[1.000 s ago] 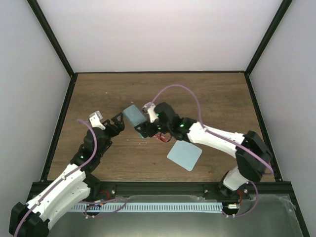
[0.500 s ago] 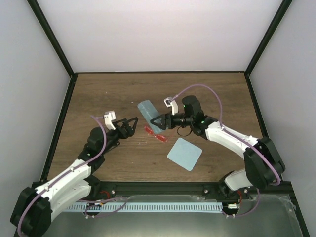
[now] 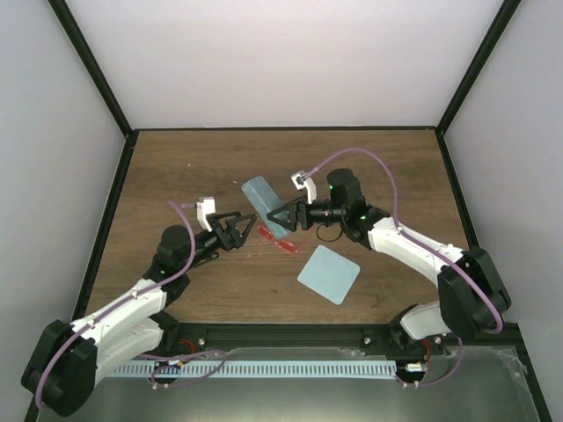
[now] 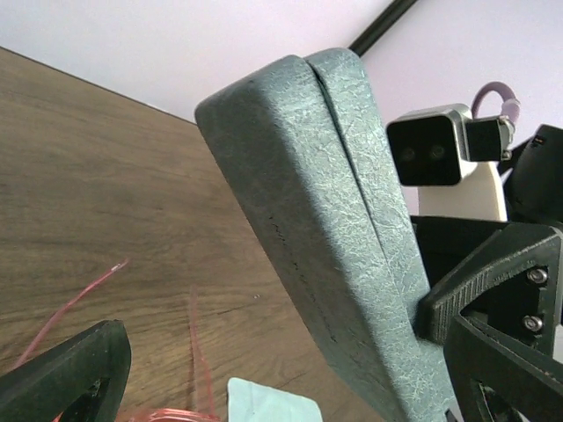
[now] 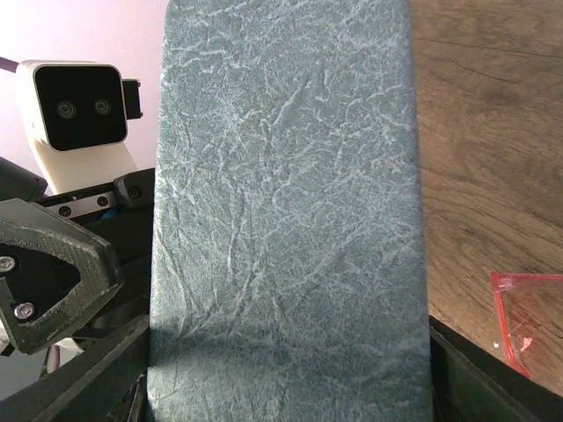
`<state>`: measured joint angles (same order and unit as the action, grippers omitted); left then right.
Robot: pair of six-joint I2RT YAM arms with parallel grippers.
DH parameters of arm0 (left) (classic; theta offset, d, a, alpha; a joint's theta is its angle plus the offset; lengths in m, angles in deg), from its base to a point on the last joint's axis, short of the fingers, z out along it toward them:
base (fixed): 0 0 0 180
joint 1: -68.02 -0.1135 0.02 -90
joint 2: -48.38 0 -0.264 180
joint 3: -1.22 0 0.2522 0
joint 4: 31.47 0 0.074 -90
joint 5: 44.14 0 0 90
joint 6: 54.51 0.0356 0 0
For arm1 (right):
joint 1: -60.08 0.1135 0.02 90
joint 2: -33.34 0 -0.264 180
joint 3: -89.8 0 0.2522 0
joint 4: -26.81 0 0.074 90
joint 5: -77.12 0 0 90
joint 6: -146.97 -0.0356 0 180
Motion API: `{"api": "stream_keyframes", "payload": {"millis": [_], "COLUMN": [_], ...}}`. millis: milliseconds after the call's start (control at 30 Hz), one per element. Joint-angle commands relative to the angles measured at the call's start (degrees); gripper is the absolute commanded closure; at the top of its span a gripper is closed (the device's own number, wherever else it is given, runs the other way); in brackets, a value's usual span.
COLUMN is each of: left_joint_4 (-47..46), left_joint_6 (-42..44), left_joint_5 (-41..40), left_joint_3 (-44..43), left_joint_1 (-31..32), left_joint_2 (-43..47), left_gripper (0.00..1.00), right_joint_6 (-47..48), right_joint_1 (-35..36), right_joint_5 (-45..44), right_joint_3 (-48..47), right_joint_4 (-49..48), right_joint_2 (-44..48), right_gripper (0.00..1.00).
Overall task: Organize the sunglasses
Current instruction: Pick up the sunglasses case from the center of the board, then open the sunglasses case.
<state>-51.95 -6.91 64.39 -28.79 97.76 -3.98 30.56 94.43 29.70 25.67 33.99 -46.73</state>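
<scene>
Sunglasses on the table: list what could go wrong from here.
The left tool is open right beside the case that the right tool grips by one end. They may collide, or the case may slip. The sunglasses lie on the table between them, so their thin arms could get bent.

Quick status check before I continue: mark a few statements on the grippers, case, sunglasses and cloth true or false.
1. The right gripper is shut on the grey-blue glasses case. True.
2. The sunglasses are inside the case. False: they lie on the wooden table, beside the case.
3. The left gripper holds the light blue cloth. False: it is open and empty, and the cloth lies flat on the table.
4. The case is closed. True: the left wrist view shows its seam shut.
</scene>
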Motion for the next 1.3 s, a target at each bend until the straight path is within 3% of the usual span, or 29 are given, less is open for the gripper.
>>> {"api": "stream_keyframes", "payload": {"millis": [0,733,1267], "left_joint_4": [-3.4,-4.1,3.4], "left_joint_6": [-0.2,-0.5,-1.3], "left_joint_5": [3.5,2.1,-6.2], "left_joint_3": [-0.3,0.1,-1.3], "left_joint_1": [0.2,0.2,0.2], "left_joint_2": [-1.1,-2.7,-7.1], "left_gripper": [0.00,0.00,0.00], "right_joint_6": [0.9,0.0,0.0], "right_joint_1": [0.0,0.6,0.5], "right_joint_5": [2.7,8.7,9.0], "right_joint_3": [-1.2,-1.3,-0.2], "right_joint_4": [-2.1,-4.1,-5.5], "right_joint_2": [1.0,-2.0,1.6], "right_gripper": [0.48,0.46,0.47]}}
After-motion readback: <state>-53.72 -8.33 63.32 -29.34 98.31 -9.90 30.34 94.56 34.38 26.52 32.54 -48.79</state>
